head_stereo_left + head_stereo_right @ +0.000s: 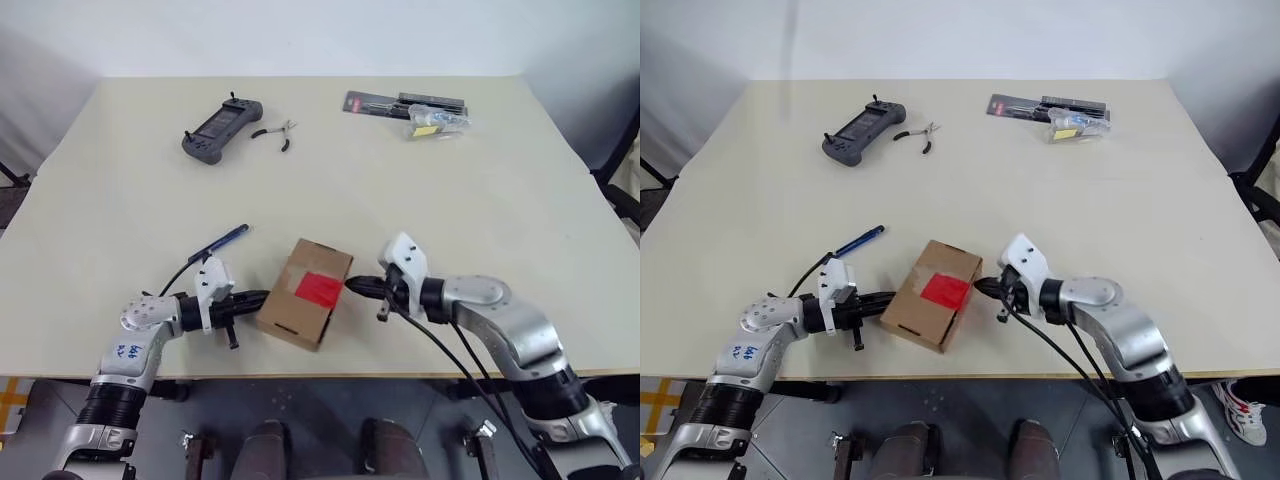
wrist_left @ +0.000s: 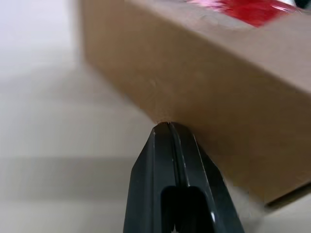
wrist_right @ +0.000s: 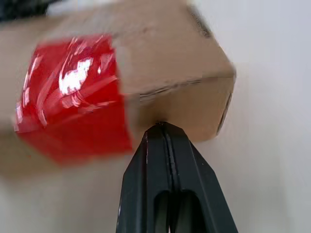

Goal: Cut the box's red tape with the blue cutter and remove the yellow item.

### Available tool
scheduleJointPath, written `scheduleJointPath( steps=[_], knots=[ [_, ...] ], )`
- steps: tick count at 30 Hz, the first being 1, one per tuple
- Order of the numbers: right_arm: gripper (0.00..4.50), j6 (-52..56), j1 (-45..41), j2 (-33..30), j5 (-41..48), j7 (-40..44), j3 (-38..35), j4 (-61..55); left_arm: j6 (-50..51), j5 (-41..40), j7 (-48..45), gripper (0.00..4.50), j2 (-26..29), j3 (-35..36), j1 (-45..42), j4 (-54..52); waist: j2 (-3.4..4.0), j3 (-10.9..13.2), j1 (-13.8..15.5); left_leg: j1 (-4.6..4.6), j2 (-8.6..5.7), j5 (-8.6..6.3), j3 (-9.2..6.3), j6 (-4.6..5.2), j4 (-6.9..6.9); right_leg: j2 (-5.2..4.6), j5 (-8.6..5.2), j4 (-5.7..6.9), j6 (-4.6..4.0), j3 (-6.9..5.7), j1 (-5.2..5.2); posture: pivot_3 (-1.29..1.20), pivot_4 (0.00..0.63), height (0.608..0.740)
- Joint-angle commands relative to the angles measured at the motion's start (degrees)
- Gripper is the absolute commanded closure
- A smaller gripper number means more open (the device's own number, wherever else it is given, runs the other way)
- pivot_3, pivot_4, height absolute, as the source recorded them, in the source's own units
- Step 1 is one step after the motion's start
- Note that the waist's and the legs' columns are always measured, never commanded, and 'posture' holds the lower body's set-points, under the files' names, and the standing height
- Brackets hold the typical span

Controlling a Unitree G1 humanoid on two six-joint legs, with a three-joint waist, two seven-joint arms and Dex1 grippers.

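Both grippers, left (image 1: 262,297) and right (image 1: 352,285), are pressing closed fingertips against opposite sides of the box (image 1: 303,292) near the table's (image 1: 120,180) front edge. They are best squeezing evenly, keeping the red tape (image 1: 320,288) upward. The cutter (image 1: 222,239) is lying just behind, unobstructed; pliers (image 1: 276,133) and controller (image 1: 221,128) are sitting well back.

The box (image 1: 305,293) is matt brown cardboard; its red tape (image 3: 73,94) is glossy, wrinkled plastic film catching highlights. Pincer fingers (image 2: 170,184) are smooth black plastic. The tabletop (image 1: 450,190) is matt, pale and smooth.
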Motion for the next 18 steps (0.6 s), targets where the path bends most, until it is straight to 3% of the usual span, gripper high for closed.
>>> scheduleJointPath(
  steps=[1, 5, 10, 18],
  knots=[
    [4.48, -1.4, -3.1, 1.18, -0.86, 0.33, 0.11, 2.29, -0.72, 0.79, -3.85, 4.5, -1.45, -3.5, -1.62, 1.44, 0.0, 0.0, 0.07, 0.0, 0.0, 0.0, 0.0, 0.0, -0.01, 0.0, 0.0, 0.01, 0.0, 0.0, 0.0, 0.0, 0.15, 0.74],
    [4.48, -2.11, -5.41, 1.13, -2.92, 0.86, 1.03, 6.18, -1.39, 1.52, -5.58, 4.5, -2.99, -5.01, -2.93, 2.91, -0.01, -0.01, 0.09, 0.0, -0.01, 0.0, 0.0, 0.0, 0.0, 0.0, 0.0, 0.0, 0.01, 0.0, 0.0, 0.0, 0.15, 0.74],
    [4.48, -7.84, -9.46, 0.11, -7.6, 1.06, 0.46, 14.33, -2.35, 3.55, -3.8, 4.5, -8.86, -7.33, -6.63, 5.14, 0.0, -0.01, 0.6, -0.07, -0.03, -0.01, 0.01, 0.02, 0.19, -0.01, 0.01, 0.03, 0.02, 0.02, 0.01, 0.0, 0.15, 0.74],
    [4.48, -6.04, -7.73, -3.38, -6.87, -3.71, -9.82, 12.32, -4.51, 5.51, 0.28, 4.5, -2.2, -1.68, -2.6, 7.27, 0.0, -0.01, -0.6, 0.04, 0.01, -0.02, 0.05, 0.03, 0.03, 0.0, 0.02, 0.06, 0.03, 0.04, 0.0, 0.0, 0.15, 0.74]
  ],
)
